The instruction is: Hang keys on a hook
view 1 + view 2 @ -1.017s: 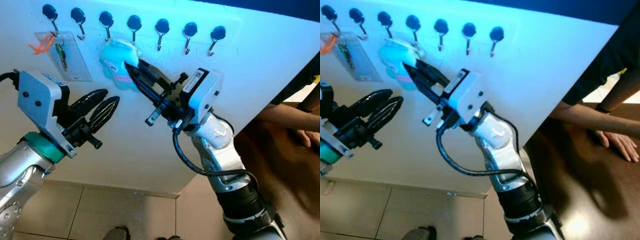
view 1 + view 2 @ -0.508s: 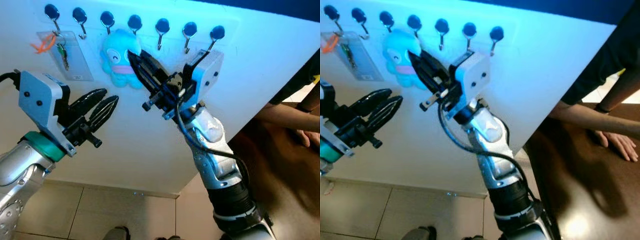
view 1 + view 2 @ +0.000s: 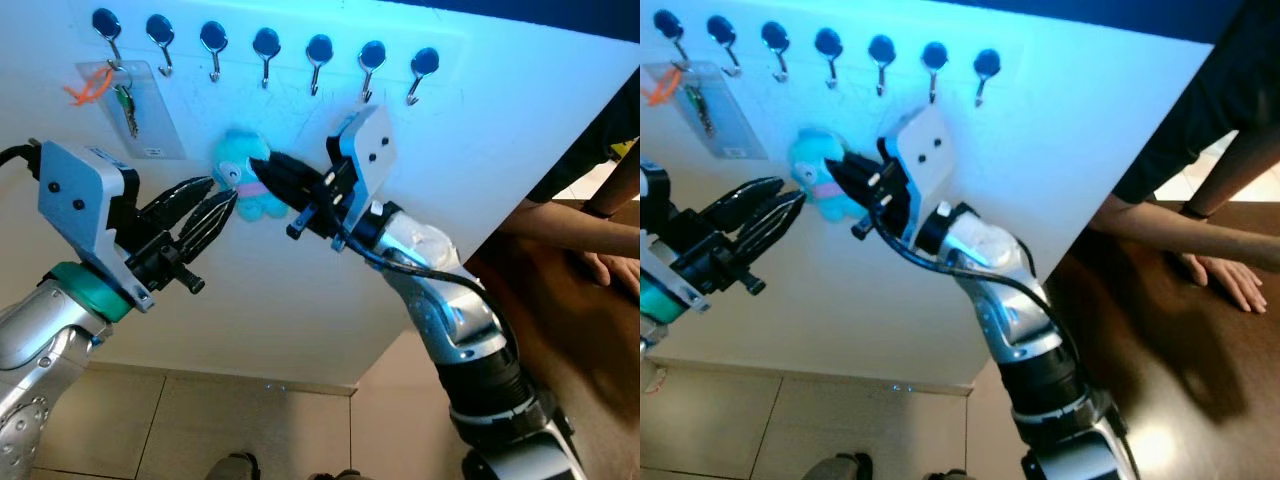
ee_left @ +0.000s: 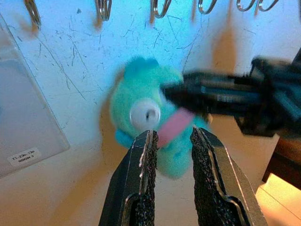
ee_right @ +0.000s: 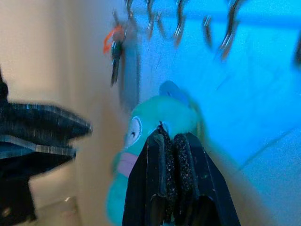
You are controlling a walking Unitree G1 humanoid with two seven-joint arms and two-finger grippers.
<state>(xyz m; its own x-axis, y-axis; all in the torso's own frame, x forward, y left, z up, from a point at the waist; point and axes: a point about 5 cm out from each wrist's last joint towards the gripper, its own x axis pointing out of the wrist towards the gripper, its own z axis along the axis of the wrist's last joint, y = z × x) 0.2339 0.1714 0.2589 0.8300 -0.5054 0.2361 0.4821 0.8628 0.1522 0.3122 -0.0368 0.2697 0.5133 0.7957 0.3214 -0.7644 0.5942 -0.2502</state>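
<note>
A teal plush keychain [image 3: 238, 190] with a pink mouth is held below the hooks, just in front of the white board [image 3: 500, 130]. My right gripper [image 3: 262, 170] is shut on it from the right, its fingers [image 5: 168, 141] pressed together over the plush [image 5: 155, 117]. My left gripper [image 3: 222, 200] is open, its tips right beside the plush's left side; in the left wrist view the plush [image 4: 141, 103] sits just beyond the parted fingertips [image 4: 149, 139]. Several round-headed hooks [image 3: 265, 48] run along the top of the board.
A clear card holder with keys and an orange tag [image 3: 125, 100] hangs on the leftmost hook. A person's arm and hand [image 3: 1225, 285] rest on a dark brown table [image 3: 1160, 380] at the right. Tiled floor [image 3: 150, 430] lies below.
My right gripper has carried the plush down from hook level, up to the left gripper's tips. The left arm has stayed in place.
</note>
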